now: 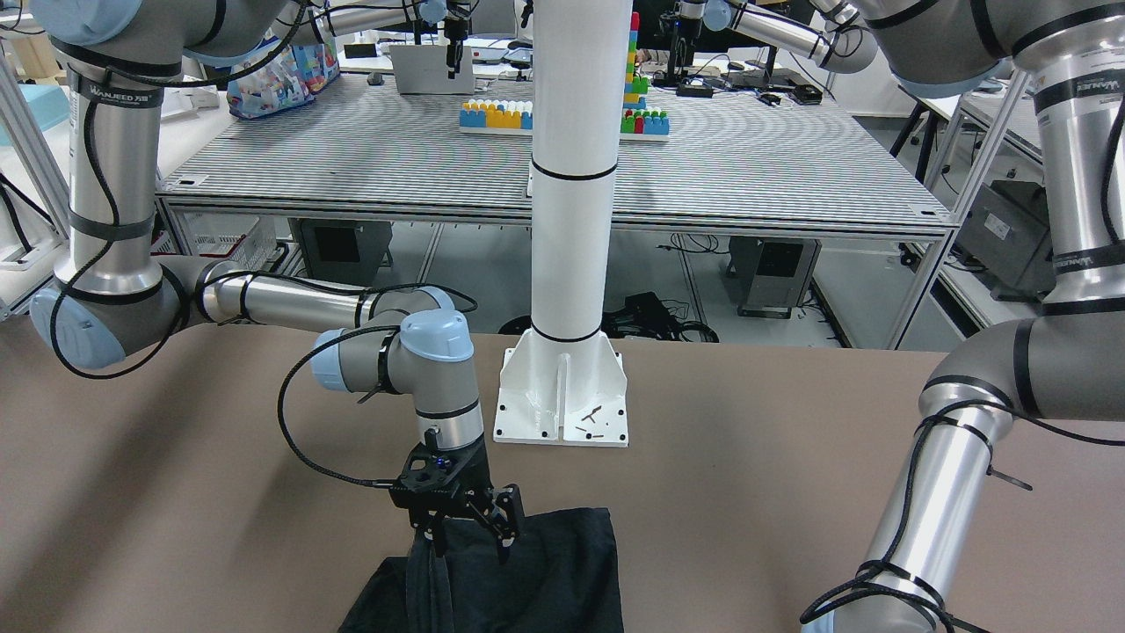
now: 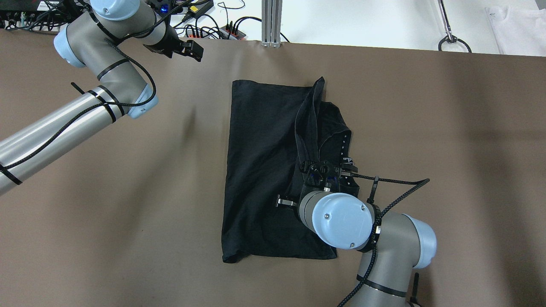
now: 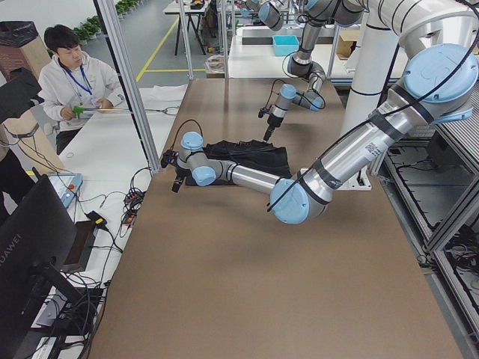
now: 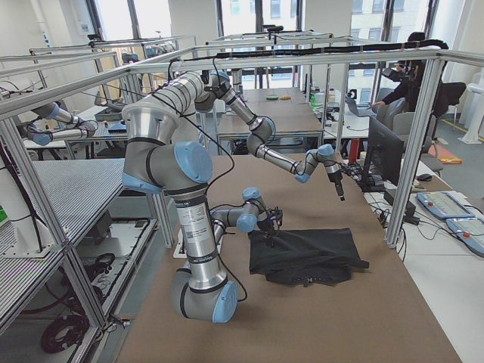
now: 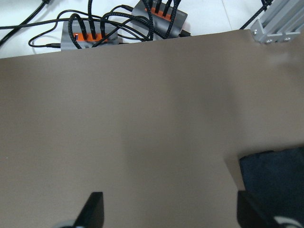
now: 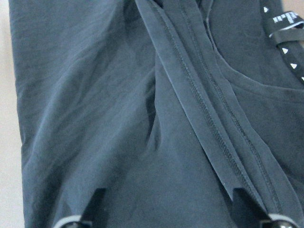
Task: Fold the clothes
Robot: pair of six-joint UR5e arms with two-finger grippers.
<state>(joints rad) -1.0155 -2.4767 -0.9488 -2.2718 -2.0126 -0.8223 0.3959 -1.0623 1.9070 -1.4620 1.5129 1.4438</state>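
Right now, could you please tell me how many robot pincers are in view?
2. The left black two-finger pincer hangs open over the far edge of the brown table, off the black fabric garment; the right pincer is open, low over that garment's folded-over part.

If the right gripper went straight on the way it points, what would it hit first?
The right gripper, open, points down at the black garment; it would likely meet its raised fold first.

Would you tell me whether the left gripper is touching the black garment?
Apart. The overhead view shows the left gripper near the far edge, with bare tabletop between it and the black garment.
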